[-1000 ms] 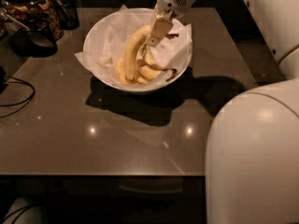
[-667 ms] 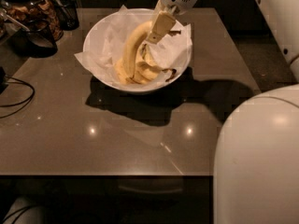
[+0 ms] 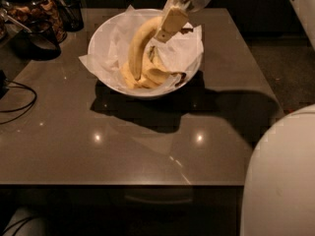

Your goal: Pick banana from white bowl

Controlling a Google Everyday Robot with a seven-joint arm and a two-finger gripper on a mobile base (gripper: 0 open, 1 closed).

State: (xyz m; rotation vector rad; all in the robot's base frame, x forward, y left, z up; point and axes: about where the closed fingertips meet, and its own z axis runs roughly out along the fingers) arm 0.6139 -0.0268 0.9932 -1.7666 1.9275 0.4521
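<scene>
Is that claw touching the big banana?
Touching. The camera view shows the gripper, above the white bowl, jaws closed on the upper end of the banana.

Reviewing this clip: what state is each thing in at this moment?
white bowl: upright on the table, paper-lined.
banana: tilted steeply, lower end inside the white bowl.
smaller bananas: lying in the white bowl.
gripper: above the white bowl's far side, at the banana's upper end.
glass jar: upright, lid on.
</scene>
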